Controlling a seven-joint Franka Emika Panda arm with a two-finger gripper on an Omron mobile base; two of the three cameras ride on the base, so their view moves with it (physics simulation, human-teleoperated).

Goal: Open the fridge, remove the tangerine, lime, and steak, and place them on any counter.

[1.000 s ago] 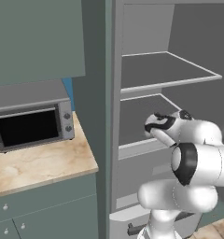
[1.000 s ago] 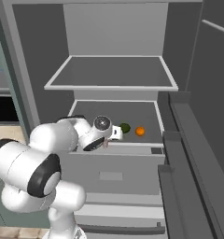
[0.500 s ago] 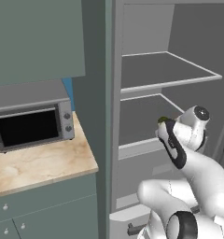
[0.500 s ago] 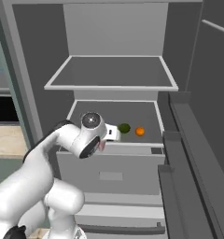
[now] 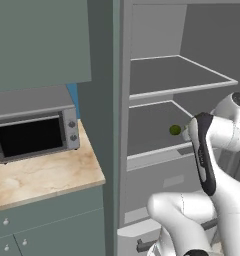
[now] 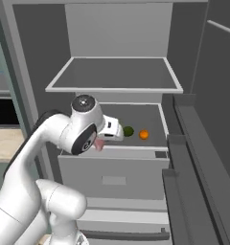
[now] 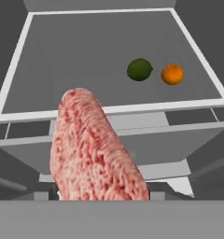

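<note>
A: Where is the steak [image 7: 96, 149] relative to our hand [image 6: 98, 144]?

B: Pinched in it. The long axis of the meat runs straight out ahead of the fingertips, toward the fridge [image 6: 118, 72] shelf.

A: And the remaining fruit?

B: The lime [image 7: 139, 69] and the tangerine [image 7: 171, 73] sit beyond the hand, ahead and right, just beside each other on the shelf.

A: Which way to the desk [image 5: 39, 175]?

B: We judge it lies to the hand's left, outside the fridge, in front of the microwave [image 5: 32, 132].
</note>
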